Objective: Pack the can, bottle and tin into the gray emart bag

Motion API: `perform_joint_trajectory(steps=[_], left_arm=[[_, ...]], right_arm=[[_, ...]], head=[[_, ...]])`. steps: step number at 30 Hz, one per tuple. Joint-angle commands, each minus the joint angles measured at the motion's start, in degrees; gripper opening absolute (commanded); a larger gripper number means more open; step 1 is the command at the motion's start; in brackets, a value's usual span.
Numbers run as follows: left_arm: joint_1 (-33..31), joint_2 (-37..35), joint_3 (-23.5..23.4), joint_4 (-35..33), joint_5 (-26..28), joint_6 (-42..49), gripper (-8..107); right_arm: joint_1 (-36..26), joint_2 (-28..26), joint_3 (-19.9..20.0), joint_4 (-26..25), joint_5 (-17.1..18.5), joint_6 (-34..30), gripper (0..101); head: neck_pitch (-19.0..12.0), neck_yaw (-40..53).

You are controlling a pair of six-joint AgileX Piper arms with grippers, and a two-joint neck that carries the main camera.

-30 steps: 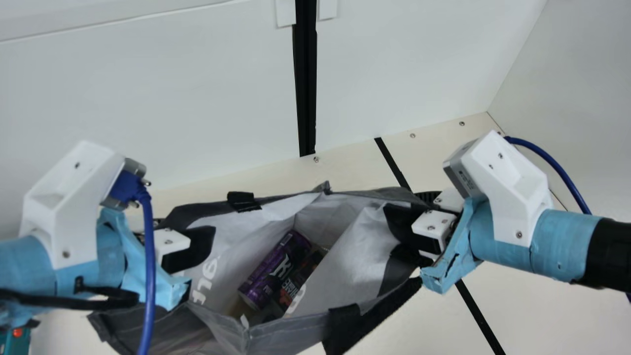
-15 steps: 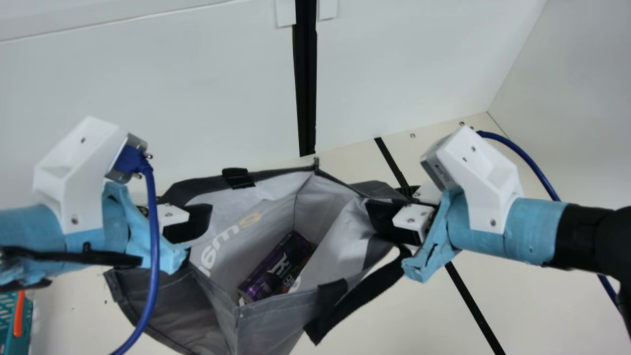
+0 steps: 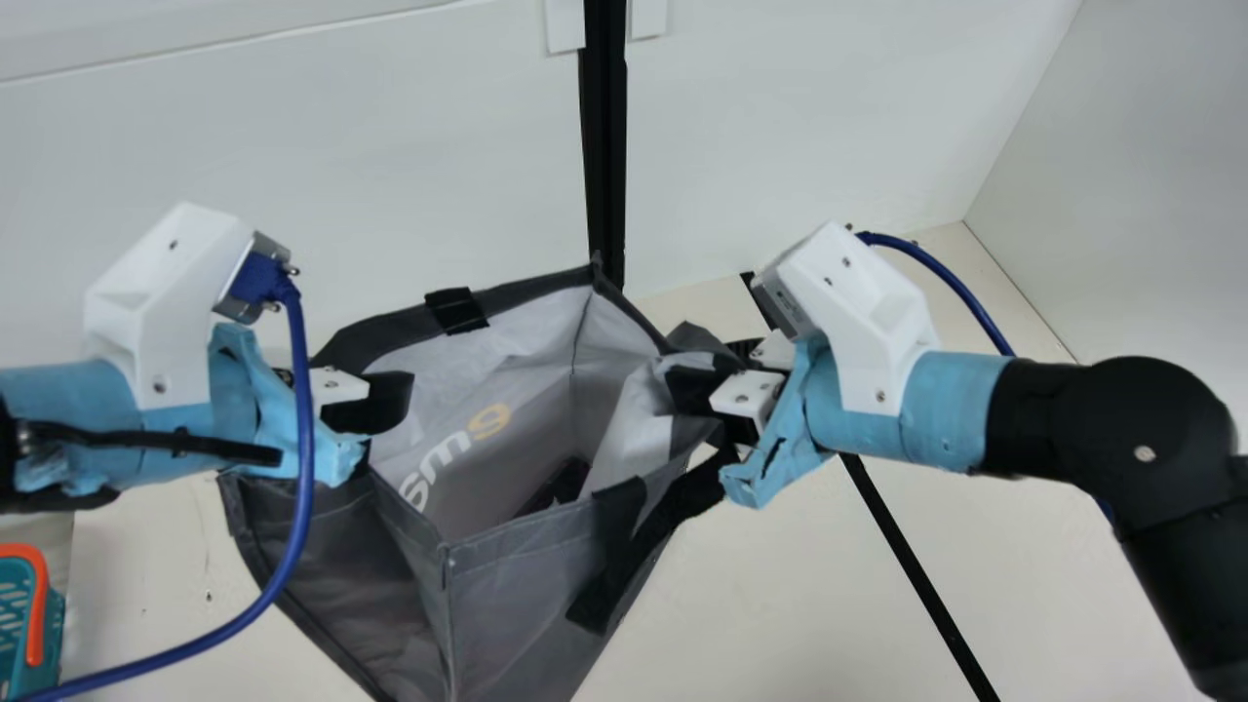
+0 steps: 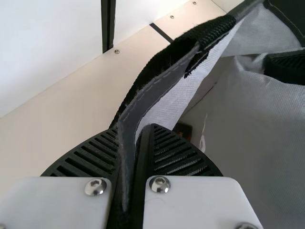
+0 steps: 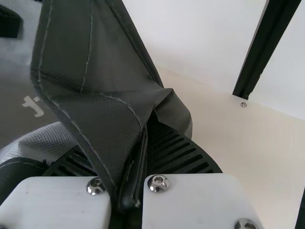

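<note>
Pale walls (image 3: 292, 146) behind, cream table (image 3: 146, 604) below, teal basket (image 3: 49, 634) at the far left! Next along, the left gripper (image 3: 387, 401) is clamped on the gray bag (image 3: 526, 604) at its rim, and the mouth gapes open. Down inside, a dark item (image 3: 556, 486), likely the can, so packing looks well along! Bottle and tin in there too? Can't tell. Across to the right gripper (image 3: 694, 392), pinching folded bag fabric tight: confirming all three, settling the bag and releasing are what's left, I'd say.

white brackets, blue cables (image 3: 310, 458), black joints
</note>
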Motion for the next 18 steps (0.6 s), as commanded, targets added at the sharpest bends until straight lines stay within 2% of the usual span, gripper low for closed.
perform_joint_trajectory(steps=[1, 9, 18], left_arm=[[0.3, 0.4, -0.3, -0.3, 0.0, 0.3, 10], [1.2, 1.8, -1.3, -1.1, 0.0, 1.2, 10], [1.5, 2.1, -1.7, -1.4, 0.0, 1.7, 10]], right_arm=[[0.7, 0.7, -0.1, -0.6, -1.2, 0.3, 0], [2.7, 3.2, -0.9, -1.9, -4.1, 1.7, 0], [2.7, 3.3, -0.9, -1.6, -4.2, 1.7, 0]], head=[[-1.3, 0.0], [-1.3, 0.0], [-1.3, 0.0]])
